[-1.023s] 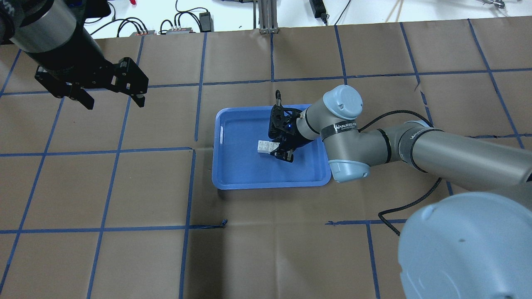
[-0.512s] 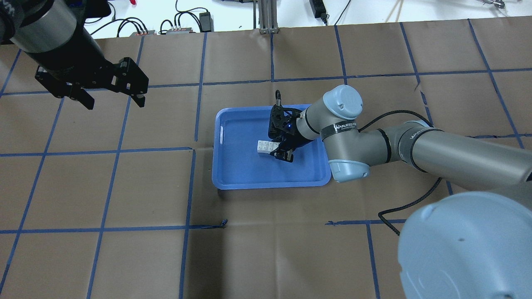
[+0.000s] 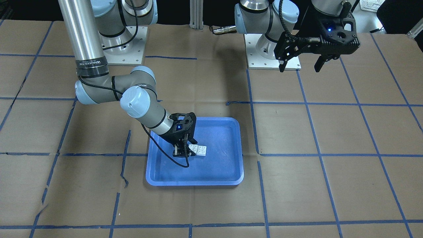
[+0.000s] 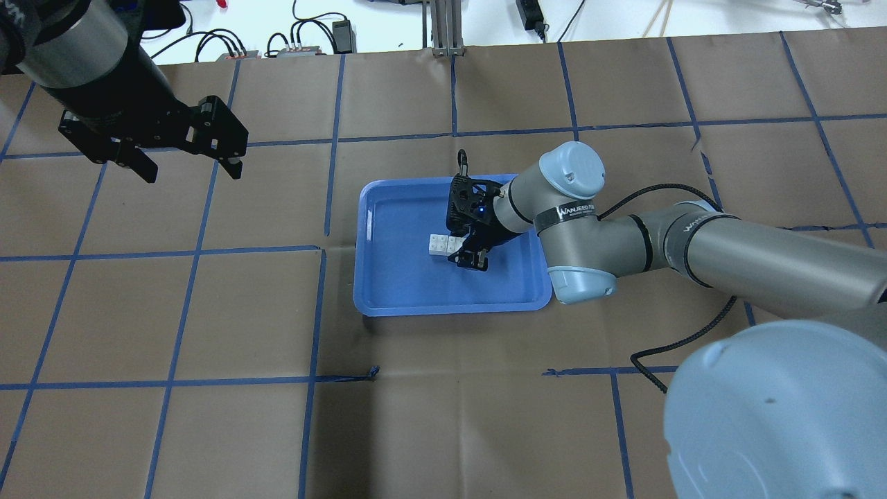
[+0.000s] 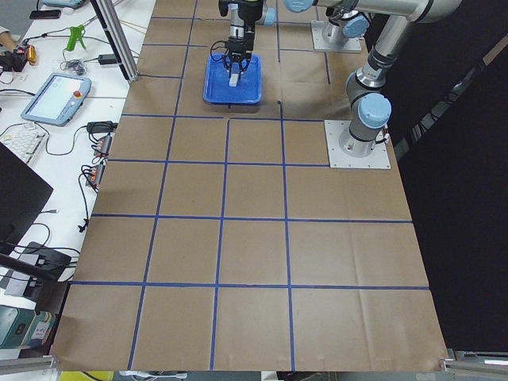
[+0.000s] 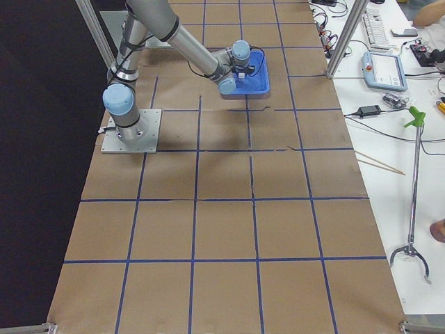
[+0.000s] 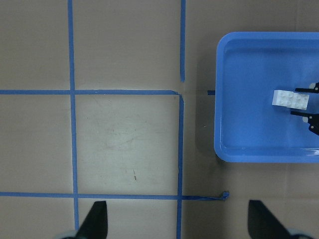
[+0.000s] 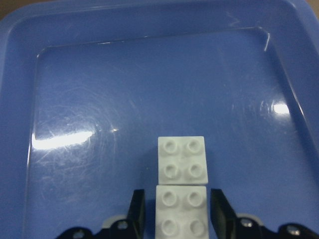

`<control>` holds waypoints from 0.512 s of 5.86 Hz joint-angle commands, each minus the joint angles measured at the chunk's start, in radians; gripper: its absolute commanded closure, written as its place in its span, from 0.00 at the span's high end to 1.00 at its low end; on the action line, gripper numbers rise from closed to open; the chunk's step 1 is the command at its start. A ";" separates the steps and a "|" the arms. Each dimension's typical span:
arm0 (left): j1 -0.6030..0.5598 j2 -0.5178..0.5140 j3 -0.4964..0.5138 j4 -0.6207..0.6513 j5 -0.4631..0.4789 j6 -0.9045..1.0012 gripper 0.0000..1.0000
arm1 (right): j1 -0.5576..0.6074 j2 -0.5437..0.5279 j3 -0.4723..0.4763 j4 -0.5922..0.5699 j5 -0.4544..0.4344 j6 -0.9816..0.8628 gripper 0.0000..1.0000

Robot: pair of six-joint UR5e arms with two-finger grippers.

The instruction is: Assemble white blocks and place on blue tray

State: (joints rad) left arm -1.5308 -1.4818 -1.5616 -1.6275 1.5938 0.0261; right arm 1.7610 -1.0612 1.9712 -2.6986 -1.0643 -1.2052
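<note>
Right gripper jaws sit slightly apart around one of two touching blocks in the tray; left gripper gapes empty.

Looks straight down on the brown desk, crossed by blue tape lines. At the right, the tray, cut by the frame edge. Inside it, two blocks touching side by side, flanked at their right end by the right hand's black fingertips. Along the bottom edge, the left hand's tips, spread wide apart.

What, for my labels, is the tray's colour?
The tray is blue, clearest in the right wrist view.
</note>
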 commanded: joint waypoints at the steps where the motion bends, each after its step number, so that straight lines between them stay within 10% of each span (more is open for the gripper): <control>1: 0.000 0.000 0.000 0.000 0.002 0.000 0.99 | 0.000 0.000 -0.005 0.005 0.000 0.003 0.99; 3: 0.000 0.000 0.000 0.000 0.000 0.000 0.99 | -0.005 -0.032 -0.041 0.032 -0.026 0.036 1.00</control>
State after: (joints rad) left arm -1.5309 -1.4818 -1.5616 -1.6275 1.5941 0.0261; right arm 1.7588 -1.0770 1.9508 -2.6835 -1.0802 -1.1790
